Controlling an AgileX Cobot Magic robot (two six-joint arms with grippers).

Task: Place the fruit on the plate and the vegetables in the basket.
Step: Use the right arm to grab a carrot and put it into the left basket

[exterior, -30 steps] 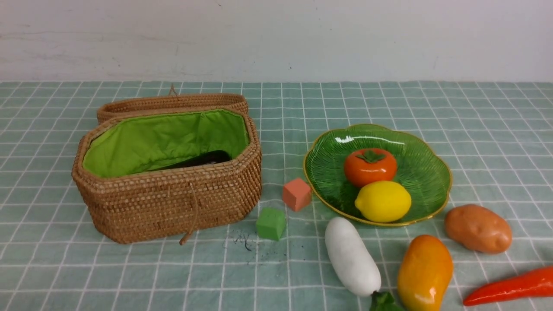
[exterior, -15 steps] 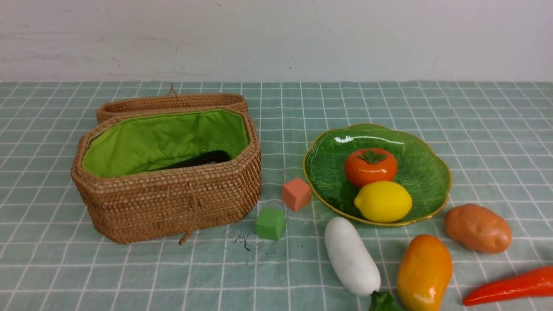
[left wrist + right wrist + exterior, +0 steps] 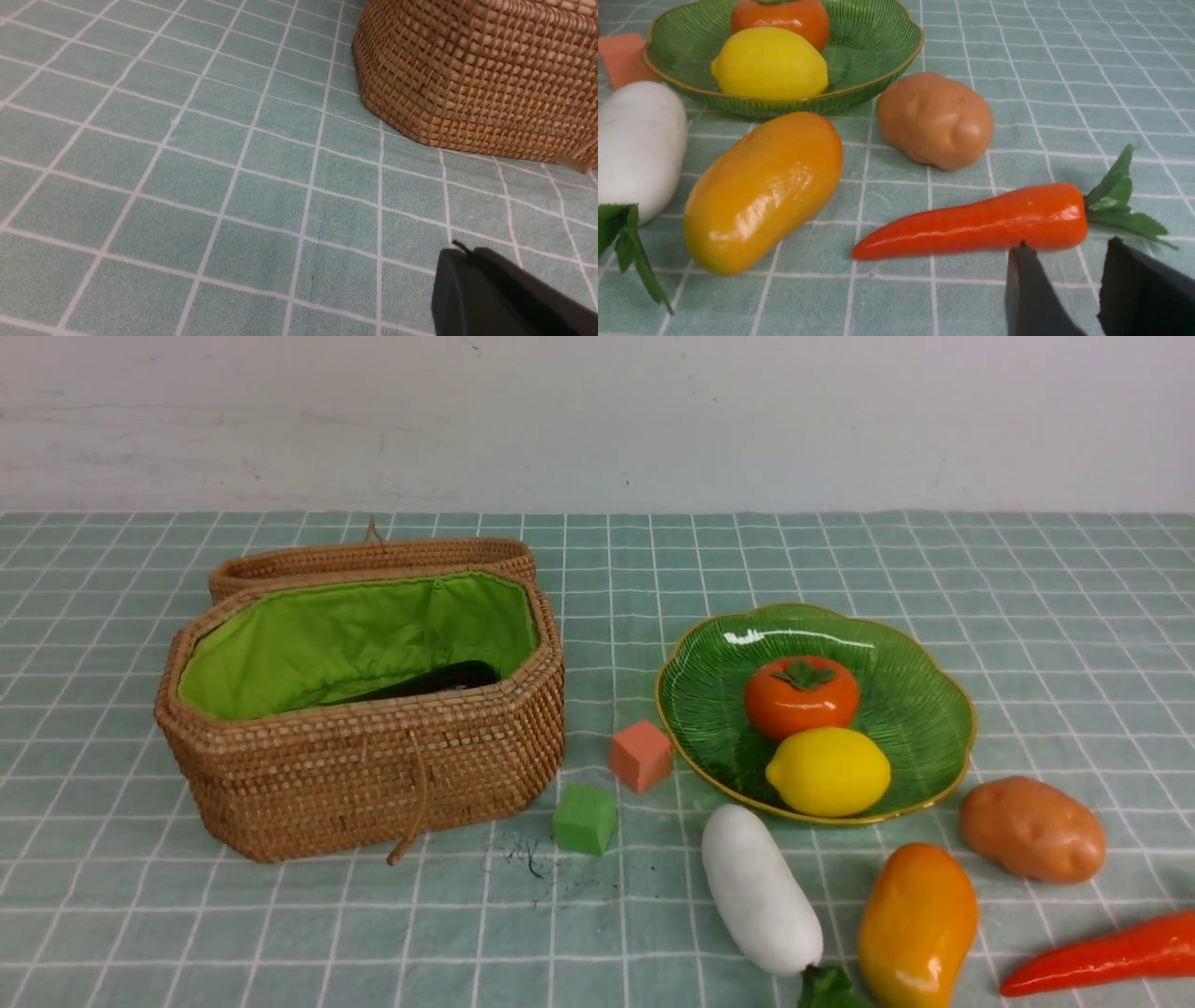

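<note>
Checked cloth (image 3: pixel 280 933): right gripper (image 3: pixel 1068 245) low beside carrot (image 3: pixel 971 224) (jaws parted, empty).

We see a salmon cube (image 3: pixel 640 755) on the teal checked tablecloth (image 3: pixel 840 551). A green cube (image 3: pixel 584 819) sits nearer and slightly left, apart from it. Dark smudges (image 3: pixel 527 854) mark the cloth beside the green cube. A pale wall (image 3: pixel 597 411) stands beyond.
</note>
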